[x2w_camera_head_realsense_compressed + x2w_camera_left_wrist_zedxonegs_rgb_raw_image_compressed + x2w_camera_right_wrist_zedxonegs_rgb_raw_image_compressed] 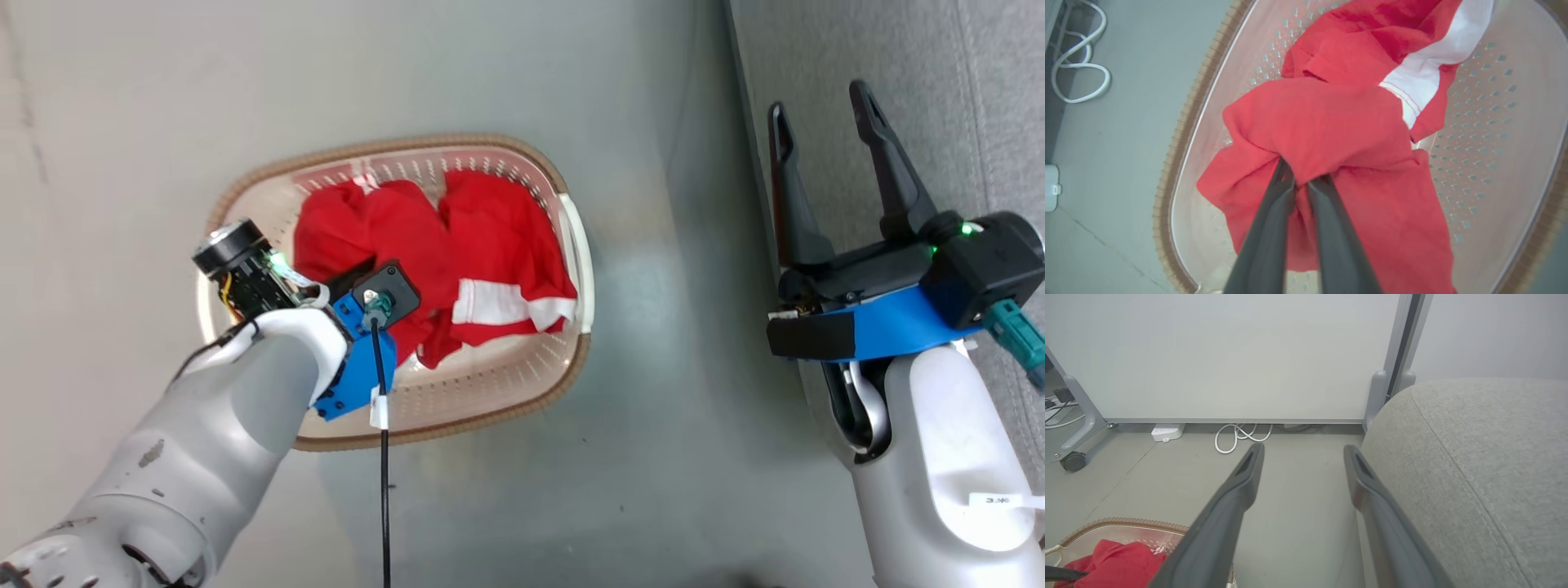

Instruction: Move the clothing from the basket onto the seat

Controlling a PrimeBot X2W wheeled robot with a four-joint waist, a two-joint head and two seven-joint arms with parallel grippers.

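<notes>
Left hand (1302, 175) clenched on fold of clothing (1323, 122), inside basket (1486, 134) on floor. Right hand (819, 102) spread, empty, beside seat (939, 82). Watch your lift: thin pinch may slip, or snagged fabric may tip basket.

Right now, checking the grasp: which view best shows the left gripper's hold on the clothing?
The left wrist view: the left gripper is shut on a fold of the clothing. In the head view its wrist hides the fingertips. The right wrist view catches a red corner in the basket.

Grey floor (490, 506), white wall panel (1229, 355)
</notes>
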